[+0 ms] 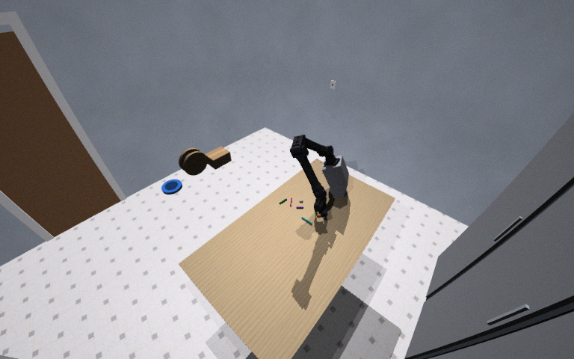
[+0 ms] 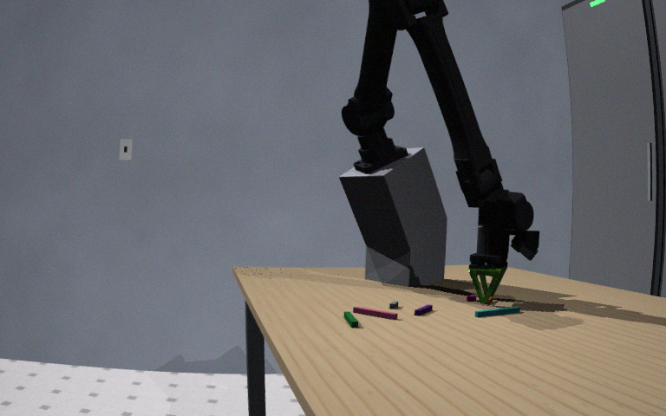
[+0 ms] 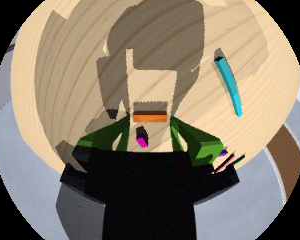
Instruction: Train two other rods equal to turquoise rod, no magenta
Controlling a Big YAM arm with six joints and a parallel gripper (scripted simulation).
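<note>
My gripper (image 1: 320, 216) (image 2: 486, 302) (image 3: 149, 119) is open, low at the table, with green fingers on either side of the orange rod (image 3: 150, 118) and a small gap at each rod end. The rod looks flat, lying across between the fingertips. The turquoise rod (image 1: 306, 221) (image 2: 497, 311) (image 3: 231, 86) lies apart from it. The purple rod (image 1: 299, 207) (image 2: 422, 309), grey rod (image 1: 300, 202) (image 2: 393, 305), pink rod (image 1: 291, 202) (image 2: 375, 313) and green rod (image 1: 282, 201) (image 2: 350, 319) lie apart in a loose group. The fingers partly hide the orange rod in the exterior view.
The magenta rod (image 2: 471, 297) (image 3: 142, 140) lies close to the orange rod, on the gripper body's side in the wrist view. The arm's grey pedestal (image 1: 335, 177) (image 2: 393, 216) stands at the table's back edge. The arm's shadow falls over the table (image 1: 254, 262) (image 2: 429, 371).
</note>
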